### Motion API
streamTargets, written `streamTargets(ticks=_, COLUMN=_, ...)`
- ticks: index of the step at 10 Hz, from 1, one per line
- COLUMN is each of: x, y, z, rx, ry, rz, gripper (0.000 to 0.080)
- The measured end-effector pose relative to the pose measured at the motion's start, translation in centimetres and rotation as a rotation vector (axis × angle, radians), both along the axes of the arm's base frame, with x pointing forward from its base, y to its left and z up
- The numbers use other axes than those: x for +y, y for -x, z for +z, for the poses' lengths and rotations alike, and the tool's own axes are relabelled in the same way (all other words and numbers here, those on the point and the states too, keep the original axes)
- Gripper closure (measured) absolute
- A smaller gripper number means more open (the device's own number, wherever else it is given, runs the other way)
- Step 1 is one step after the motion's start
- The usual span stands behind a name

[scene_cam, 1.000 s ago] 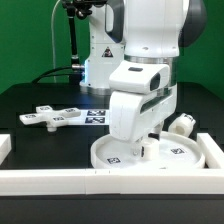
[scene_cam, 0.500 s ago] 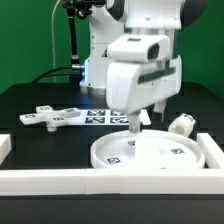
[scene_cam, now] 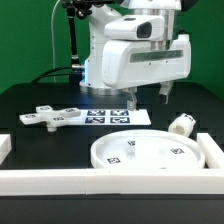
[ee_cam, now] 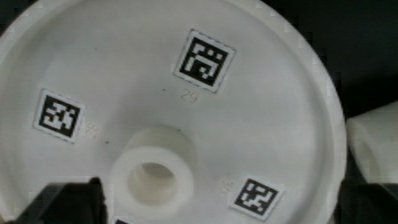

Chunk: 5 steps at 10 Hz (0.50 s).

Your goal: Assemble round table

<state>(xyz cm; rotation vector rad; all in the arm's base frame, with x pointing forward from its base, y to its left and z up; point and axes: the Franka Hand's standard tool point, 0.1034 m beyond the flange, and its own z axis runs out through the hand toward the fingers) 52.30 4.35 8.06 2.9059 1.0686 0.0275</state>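
Observation:
The large rimmed disc [scene_cam: 150, 152] lies flat inside the corner of the white rails, hub up. In the wrist view the disc [ee_cam: 125, 70] fills the picture, with its hub [ee_cam: 157, 178] and three square tags. My gripper [scene_cam: 147, 98] hangs above the disc, open and empty, both fingers clear of it. In the wrist view the gripper [ee_cam: 210, 214] shows only as dark fingertips [ee_cam: 50, 206] at the two corners. The flat cross-shaped piece [scene_cam: 50, 117] lies at the exterior view's left. The short cylindrical post [scene_cam: 181, 125] lies on its side at the right.
The marker board [scene_cam: 115, 117] lies behind the disc. A long white rail [scene_cam: 90, 181] runs along the front and another [scene_cam: 216, 150] along the exterior view's right. A short white block [scene_cam: 5, 146] sits at the left edge. The robot base [scene_cam: 100, 60] stands at the back.
My gripper has risen straight up from the disc's surface to well above it. The disc stays in place.

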Motion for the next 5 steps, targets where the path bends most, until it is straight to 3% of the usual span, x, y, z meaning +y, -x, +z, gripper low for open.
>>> streamTargets(ticks=3, x=0.03, y=0.03, z=-0.03, rx=0.0, ry=-0.003, rz=-0.039, gripper=0.0151)
streamTargets(ticks=5, x=-0.29, y=0.74, z=-0.13, rx=-0.035, ry=-0.04, rz=-0.304, gripper=0.0151)
